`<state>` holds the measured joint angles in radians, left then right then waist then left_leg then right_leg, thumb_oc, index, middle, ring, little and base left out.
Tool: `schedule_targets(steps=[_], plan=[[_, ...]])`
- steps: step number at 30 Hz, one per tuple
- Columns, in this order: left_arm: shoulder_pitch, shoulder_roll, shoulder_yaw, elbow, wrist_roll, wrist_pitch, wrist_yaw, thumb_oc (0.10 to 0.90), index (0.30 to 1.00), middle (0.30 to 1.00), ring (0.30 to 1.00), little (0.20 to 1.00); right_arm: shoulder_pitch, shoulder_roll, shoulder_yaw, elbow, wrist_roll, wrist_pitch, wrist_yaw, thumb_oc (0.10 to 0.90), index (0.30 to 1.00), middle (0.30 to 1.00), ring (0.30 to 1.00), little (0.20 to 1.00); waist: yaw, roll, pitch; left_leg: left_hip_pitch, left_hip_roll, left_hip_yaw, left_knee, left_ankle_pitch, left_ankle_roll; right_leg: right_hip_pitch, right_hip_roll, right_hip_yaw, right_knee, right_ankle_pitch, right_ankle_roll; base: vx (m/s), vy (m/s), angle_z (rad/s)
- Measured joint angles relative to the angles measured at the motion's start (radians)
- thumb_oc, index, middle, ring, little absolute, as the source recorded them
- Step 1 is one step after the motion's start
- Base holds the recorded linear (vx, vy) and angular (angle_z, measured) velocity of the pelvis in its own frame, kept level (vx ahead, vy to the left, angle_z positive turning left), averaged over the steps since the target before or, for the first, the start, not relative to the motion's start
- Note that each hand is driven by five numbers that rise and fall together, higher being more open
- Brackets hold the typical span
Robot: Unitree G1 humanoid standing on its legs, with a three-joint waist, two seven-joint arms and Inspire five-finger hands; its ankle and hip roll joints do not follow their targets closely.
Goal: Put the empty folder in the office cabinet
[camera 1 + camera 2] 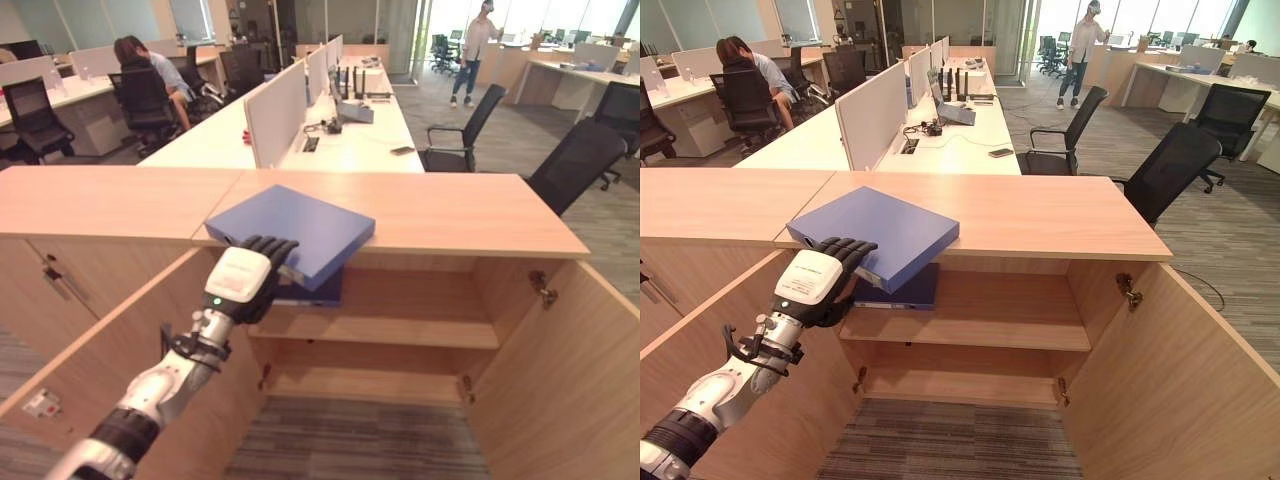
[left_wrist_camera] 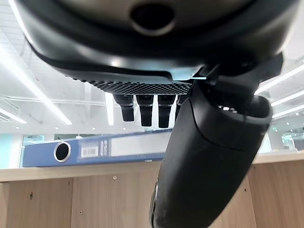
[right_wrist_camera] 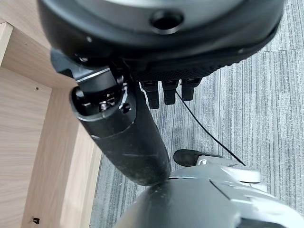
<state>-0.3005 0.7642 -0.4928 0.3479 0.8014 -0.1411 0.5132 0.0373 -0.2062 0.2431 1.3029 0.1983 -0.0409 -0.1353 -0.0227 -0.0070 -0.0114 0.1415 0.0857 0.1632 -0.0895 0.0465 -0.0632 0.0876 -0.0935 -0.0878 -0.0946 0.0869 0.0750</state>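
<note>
A blue folder (image 1: 300, 225) lies flat on the wooden cabinet top (image 1: 450, 215), its near corner hanging past the front edge. My left hand (image 1: 245, 275) reaches up from the lower left, fingers over the folder's near edge and thumb in front of its spine (image 2: 133, 147). The left hand (image 2: 213, 152) is open at the folder. A second, darker folder (image 1: 315, 290) lies on the upper shelf (image 1: 400, 325) just below. Low over the grey carpet hangs my right hand (image 3: 128, 133), fingers relaxed and holding nothing.
Both cabinet doors stand open, the left door (image 1: 100, 350) beside my arm and the right door (image 1: 560, 370) opposite. The lower shelf (image 1: 370, 385) is bare. Behind the cabinet are white desks (image 1: 350, 140), black chairs (image 1: 585, 160), a seated person (image 1: 150, 75) and a standing person (image 1: 470, 50).
</note>
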Motion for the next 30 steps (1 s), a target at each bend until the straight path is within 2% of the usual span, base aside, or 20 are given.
schedule_targets(steps=[4,19,20,21,30], plan=[[-0.07,-0.008,-0.063,0.046,0.001,0.02,0.003,0.8,0.9,0.9,0.9,0.9,0.0,0.0,0.01,-0.001,0.0,0.0,0.0,0.8,0.9,0.9,0.9,0.9,-0.005,-0.001,-0.001,0.0,0.0,0.002,0.0,0.0,0.0,-0.001,0.0,0.001,0.0,0.001,0.001,0.0,0.0,0.0],[-0.163,-0.082,-0.123,0.217,0.008,0.06,0.032,0.8,0.9,0.9,0.9,0.9,-0.007,-0.001,0.029,-0.003,-0.001,0.0,-0.001,0.8,0.9,0.9,0.9,0.9,-0.03,0.003,-0.023,0.006,0.001,0.025,0.0,-0.001,0.001,-0.007,0.002,0.021,0.0,0.001,-0.001,0.0,0.001,-0.03],[-0.17,-0.082,-0.132,0.226,0.008,0.061,0.033,0.671,0.707,0.707,0.707,0.707,-0.007,-0.001,0.031,-0.003,-0.001,0.0,-0.001,0.8,0.9,0.9,0.9,0.9,-0.03,0.003,-0.025,0.006,0.001,0.025,0.0,-0.001,0.001,-0.007,0.002,0.021,0.0,0.001,-0.002,-0.01,-0.007,-0.06],[-0.182,-0.082,-0.14,0.235,0.008,0.063,0.033,0.403,0.305,0.305,0.305,0.305,-0.007,-0.001,0.039,-0.003,-0.001,0.0,-0.001,0.8,0.9,0.9,0.9,0.9,-0.03,0.002,-0.026,0.006,0.001,0.025,0.0,-0.001,0.001,-0.007,0.002,0.021,0.0,0.001,-0.002,0.0,0.0,0.0],[-0.265,-0.149,-0.142,0.349,-0.01,0.082,0.1,0.4,0.3,0.3,0.3,0.3,-0.001,-0.004,0.051,-0.002,-0.001,0.001,-0.003,0.8,0.9,0.9,0.9,0.9,-0.033,0.004,-0.051,0.007,0.001,0.027,0.0,-0.004,0.001,-0.008,0.002,0.024,0.0,0.003,-0.004,0.0,0.0,0.0]])
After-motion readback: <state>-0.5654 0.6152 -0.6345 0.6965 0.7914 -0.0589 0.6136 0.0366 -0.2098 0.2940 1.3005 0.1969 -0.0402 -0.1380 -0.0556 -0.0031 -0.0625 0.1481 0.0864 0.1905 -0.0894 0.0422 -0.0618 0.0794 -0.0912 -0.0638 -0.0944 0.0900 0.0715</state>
